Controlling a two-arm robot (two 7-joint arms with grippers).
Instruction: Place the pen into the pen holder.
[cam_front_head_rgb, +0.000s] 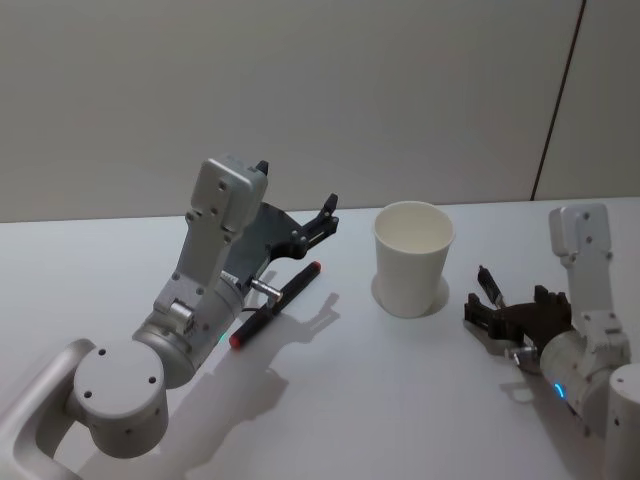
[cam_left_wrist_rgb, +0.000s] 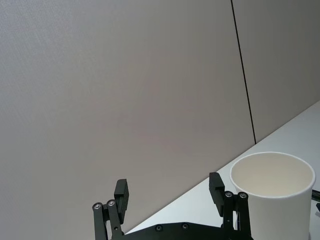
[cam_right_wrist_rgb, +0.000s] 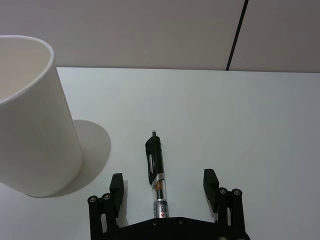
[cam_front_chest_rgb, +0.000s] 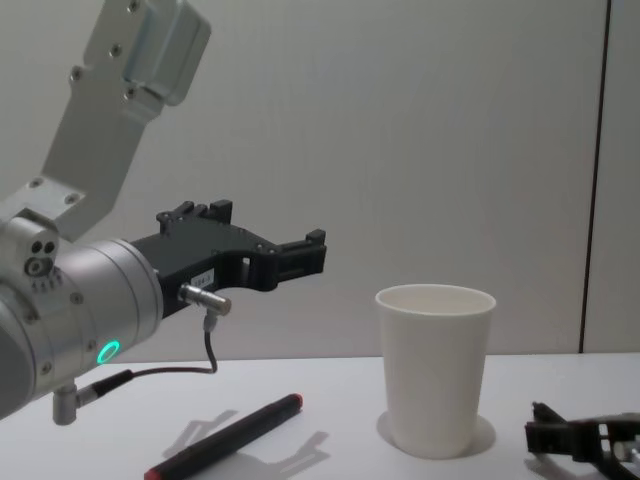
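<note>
Your right gripper has its jaws wide and empty, low over the table. The black pen lies flat between them and, as far as I can see, touches neither finger. Its long axis runs straight out from the palm with the tip away, so I judge that the jaws would close across the barrel with no turn of the wrist.

The pen has a black upper body with a clip, a clear part with a label near the palm, and a small metal tip. In the head view it is hard to separate from the dark fingers at the lower right. The cup stands upright just up and left of them, with its mouth open.

Your left gripper, left of centre, is raised off the table, jaws wide and empty, pointing to the back wall. A black pen with red ends lies diagonally below it. The right arm is nearer to a grasp.
</note>
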